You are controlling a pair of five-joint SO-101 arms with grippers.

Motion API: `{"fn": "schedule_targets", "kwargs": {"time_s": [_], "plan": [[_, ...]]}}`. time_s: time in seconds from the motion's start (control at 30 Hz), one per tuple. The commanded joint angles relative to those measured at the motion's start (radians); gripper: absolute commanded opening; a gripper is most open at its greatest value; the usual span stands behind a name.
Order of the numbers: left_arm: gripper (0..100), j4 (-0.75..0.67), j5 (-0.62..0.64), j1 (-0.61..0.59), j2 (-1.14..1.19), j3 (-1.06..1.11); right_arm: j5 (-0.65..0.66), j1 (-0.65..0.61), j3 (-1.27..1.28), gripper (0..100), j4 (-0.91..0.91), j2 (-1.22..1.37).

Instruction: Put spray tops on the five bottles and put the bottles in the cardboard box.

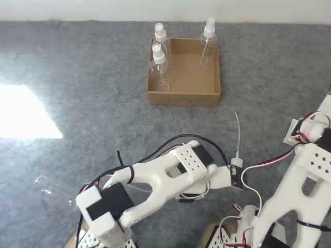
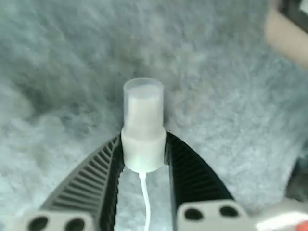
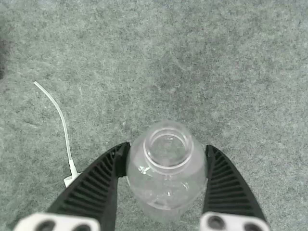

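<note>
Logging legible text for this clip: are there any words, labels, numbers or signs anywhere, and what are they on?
No text can be read in any view.
Box: plain cardboard, no print.
Bottles standing in it: clear, no labels.
Spray top in the left tool: unmarked.
Open bottle in the right tool: unmarked.

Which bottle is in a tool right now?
The open-necked bottle in the right tool; the three capped bottles stand at the cardboard box.
</note>
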Motion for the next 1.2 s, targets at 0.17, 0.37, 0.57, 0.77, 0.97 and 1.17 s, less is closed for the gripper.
{"fn": "schedule_targets", "kwargs": {"time_s": [0.17, 0.37, 0.57, 0.77, 0.97, 1.17], "plan": [[1, 0.152, 0.051, -0.110, -0.249, -0.082, 0.006, 0.005, -0.055, 14.4, -0.012, -0.044], [1, 0.204, 0.051, -0.244, -0.428, -0.082, 0.006, -0.070, -0.060, 14.4, 0.024, -0.044], [1, 0.201, 0.051, -0.399, -0.572, -0.082, 0.005, -0.168, -0.054, 14.4, 0.042, -0.119], [1, 0.195, 0.057, -0.522, -0.678, -0.082, 0.005, -0.364, -0.054, 14.4, 0.097, -0.211], [1, 0.129, 0.164, -0.692, -0.764, -0.082, 0.005, -0.595, -0.054, 14.4, 0.093, -0.246], [1, 0.118, 0.255, -0.792, -0.827, -0.096, -0.064, -0.816, -0.054, 14.4, 0.065, -0.242]]}}
